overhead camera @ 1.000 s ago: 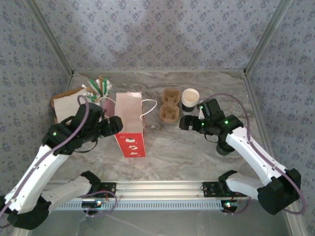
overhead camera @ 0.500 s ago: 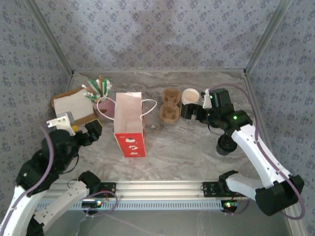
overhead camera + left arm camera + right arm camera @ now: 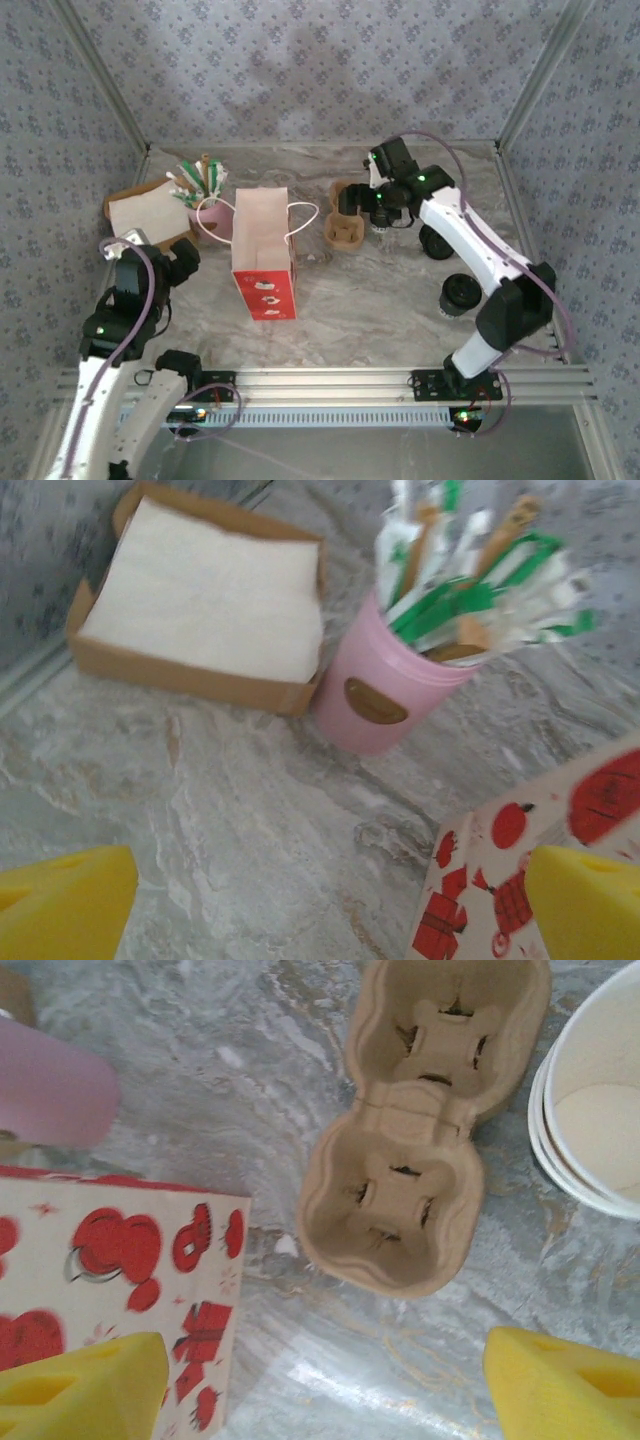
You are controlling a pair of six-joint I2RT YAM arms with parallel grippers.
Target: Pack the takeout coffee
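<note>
While the right gripper [image 3: 320, 1380] hangs over the brown cup carrier [image 3: 420, 1120] at the far middle of the table, its yellow fingers stand wide apart with nothing between them. The white paper cup [image 3: 600, 1130] sits just right of the carrier. The left gripper [image 3: 330, 910] is likewise spread and empty, high at the near left, facing the pink holder of stirrers [image 3: 385, 685] and the napkin box [image 3: 200, 600].

The black takeout cup [image 3: 460, 293] stands on the marble at the near right, close beside the right arm. It is well apart from the red paper bag [image 3: 263, 255], which stands in the middle, left of the carrier. Whether the lid is on the cup I cannot tell at this size.

The cup is probably light and thin-walled, so a hard squeeze would likely dent it or pop a lid loose. Its smooth, tapered side may let it slide down through a loose hold. The safest hold looks to be around the upper body, just under the rim where the paper is stiffest. It should be kept upright all the way to the bag's mouth.
</note>
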